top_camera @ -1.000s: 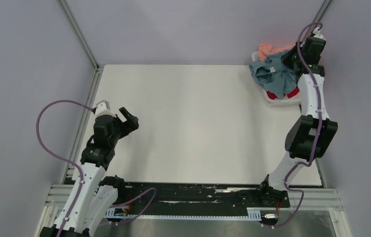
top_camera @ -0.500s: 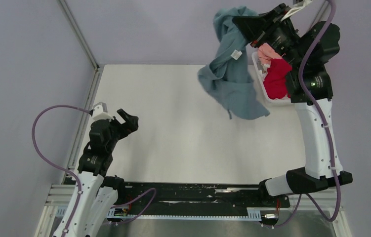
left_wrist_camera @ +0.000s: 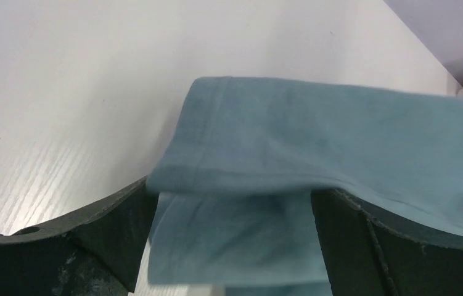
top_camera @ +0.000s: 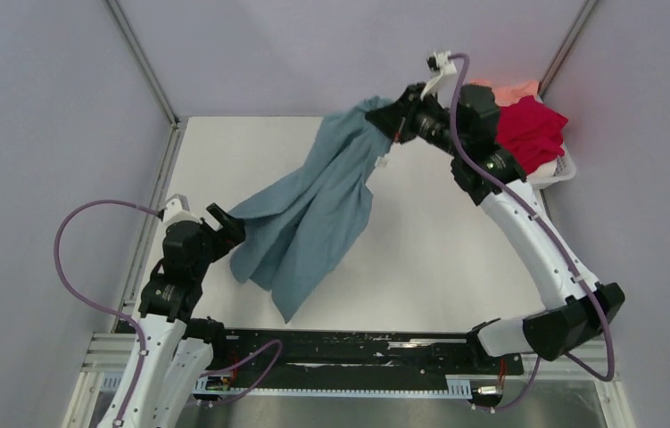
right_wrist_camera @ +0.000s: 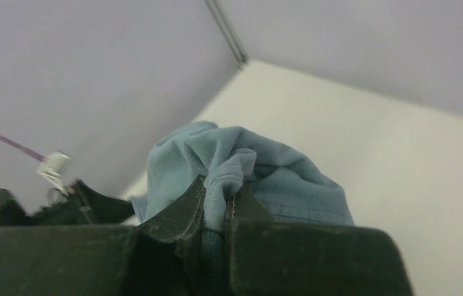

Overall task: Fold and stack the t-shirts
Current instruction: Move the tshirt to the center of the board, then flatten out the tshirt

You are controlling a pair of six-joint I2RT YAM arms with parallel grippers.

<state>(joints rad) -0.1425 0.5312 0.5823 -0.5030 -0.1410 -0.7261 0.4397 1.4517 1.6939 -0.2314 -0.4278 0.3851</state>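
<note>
My right gripper (top_camera: 392,119) is shut on the collar of the teal-blue t-shirt (top_camera: 313,205) and holds it up over the far middle of the table; the pinched fabric (right_wrist_camera: 222,179) shows between its jaws. The shirt hangs down and left, its lower part swinging in the air above the table. My left gripper (top_camera: 228,223) is open at the shirt's left edge, and a hemmed edge of the teal fabric (left_wrist_camera: 266,160) lies between and above its spread jaws. The crimson red t-shirt (top_camera: 532,129) and the salmon-pink t-shirt (top_camera: 505,89) lie in the basket.
The white slotted basket (top_camera: 563,169) stands at the far right corner of the white table (top_camera: 429,250). Metal frame posts rise at the far left and far right corners. A black rail runs along the near edge.
My right gripper lifted the teal shirt out of the basket and swung it left across the table. The shirt's lower edge now reaches my left gripper, which has barely moved.
</note>
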